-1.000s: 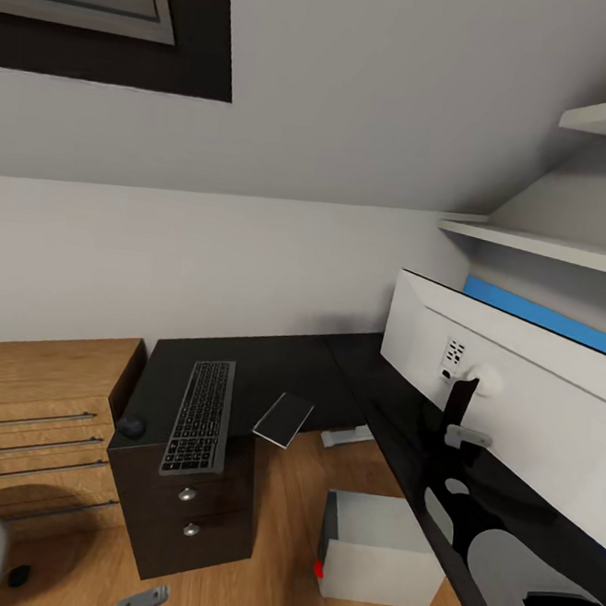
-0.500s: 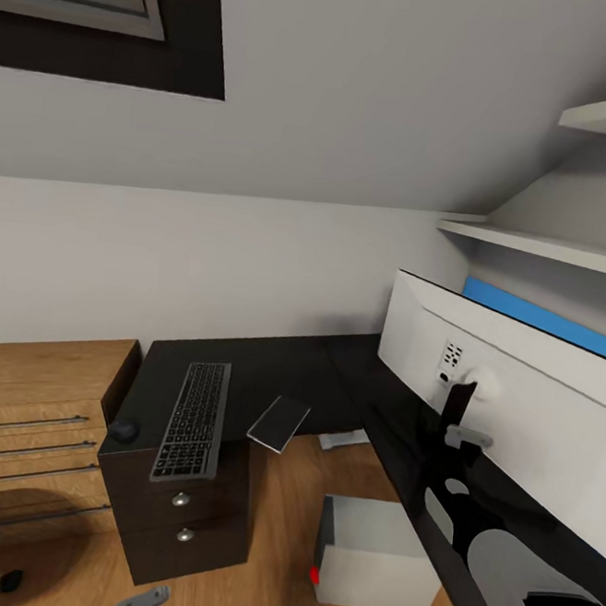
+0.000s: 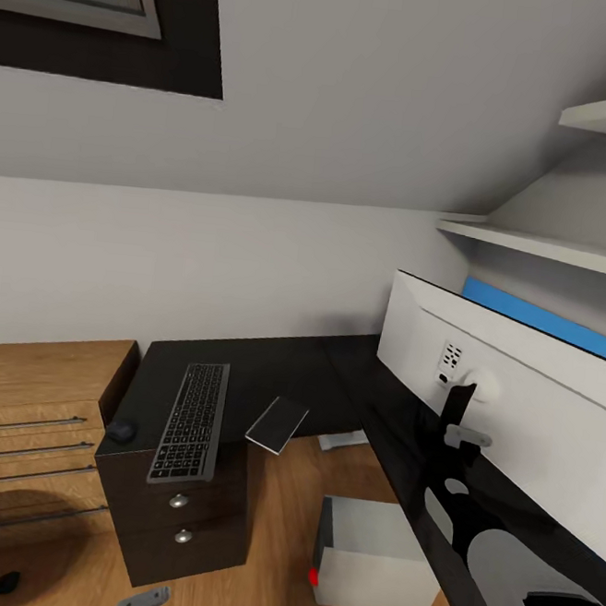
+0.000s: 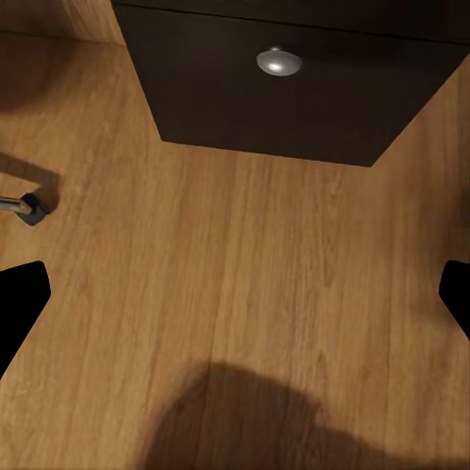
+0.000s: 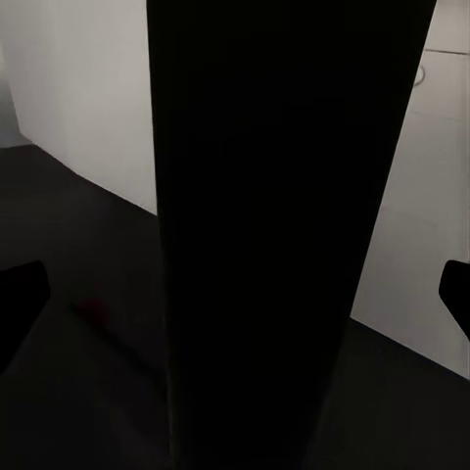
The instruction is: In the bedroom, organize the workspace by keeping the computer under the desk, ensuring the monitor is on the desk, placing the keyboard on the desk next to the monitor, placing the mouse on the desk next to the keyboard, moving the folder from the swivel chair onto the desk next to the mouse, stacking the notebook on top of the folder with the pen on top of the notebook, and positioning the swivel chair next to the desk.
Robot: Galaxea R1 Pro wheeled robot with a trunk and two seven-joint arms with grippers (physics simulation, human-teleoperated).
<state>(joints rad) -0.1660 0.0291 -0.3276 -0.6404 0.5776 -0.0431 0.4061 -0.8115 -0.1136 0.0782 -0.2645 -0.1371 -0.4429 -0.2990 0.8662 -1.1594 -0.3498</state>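
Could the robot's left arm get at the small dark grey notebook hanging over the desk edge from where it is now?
Probably not yet. The left gripper hangs open and low over the wood floor before the drawer unit, while the notebook lies up on the desk.

flat black fingertips (image 4: 20, 304) edge the left wrist view; a small grey metal bracket (image 3: 143, 601) shows low in the head view.

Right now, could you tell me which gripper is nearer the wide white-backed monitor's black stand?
Right. The right gripper faces the stand close up; the left gripper hangs over wood floor before the dark drawer unit.
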